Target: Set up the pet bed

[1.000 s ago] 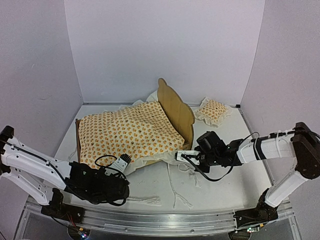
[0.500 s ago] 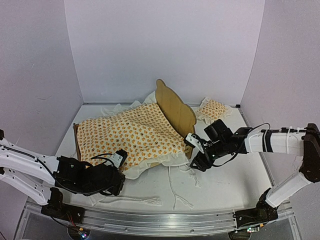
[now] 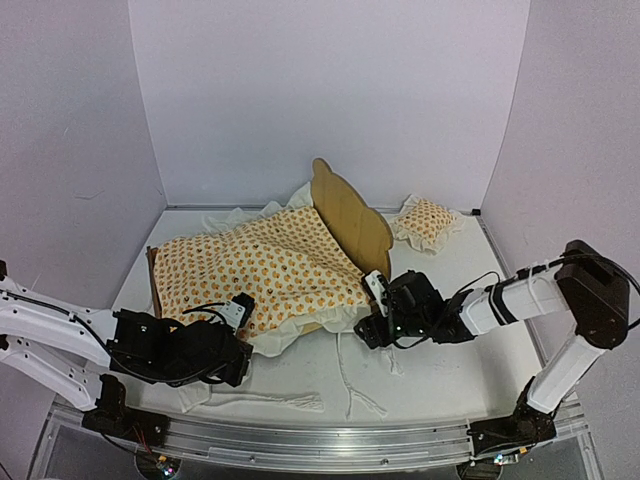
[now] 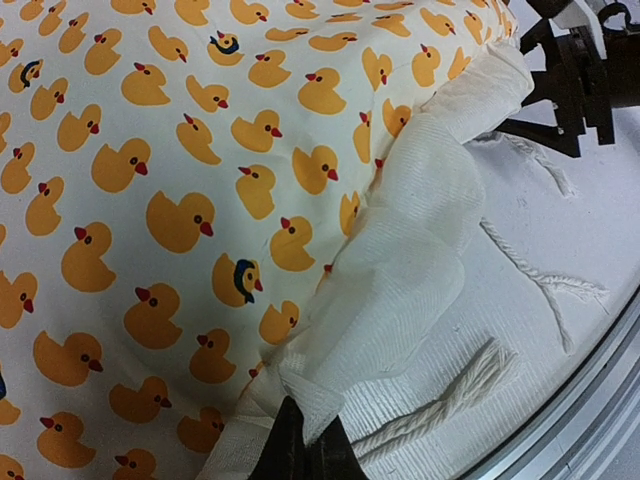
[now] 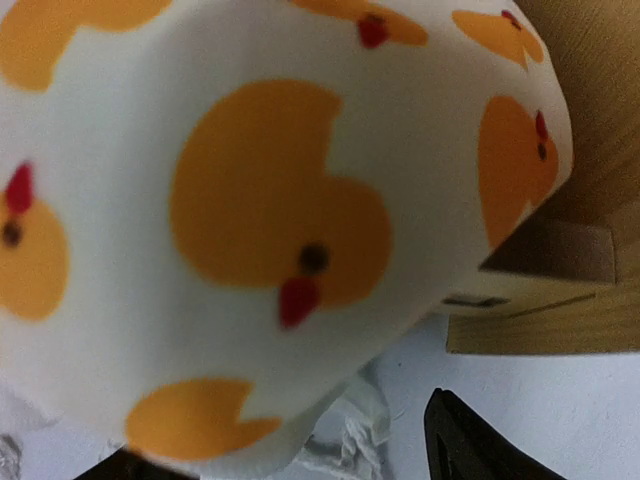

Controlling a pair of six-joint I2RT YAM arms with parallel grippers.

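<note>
The pet bed (image 3: 350, 215) stands mid-table, its scalloped wooden headboard upright at the right end. Orange duck-print bedding (image 3: 260, 265) covers the rest of it. My left gripper (image 3: 243, 340) is low at the bedding's near edge. In the left wrist view that gripper (image 4: 305, 452) is shut on the bedding's white ruffle (image 4: 400, 260). My right gripper (image 3: 372, 310) sits at the bedding corner beside the headboard's foot. In the right wrist view it (image 5: 300, 462) stands open, the duck-print bedding (image 5: 250, 220) bulging just above its fingertips (image 5: 480, 445) and the wooden frame (image 5: 560, 325) to the right.
A small matching pillow (image 3: 428, 220) lies on the table right of the headboard. White cord ties (image 3: 350, 375) trail over the table in front of the bed, one of them (image 4: 440, 400) next to my left fingers. Pale walls close in the sides and back.
My right gripper opened and let go of the bedding's edge, rose toward the headboard, then came back down to the corner. My left gripper stayed nearly in place with the ruffle.
</note>
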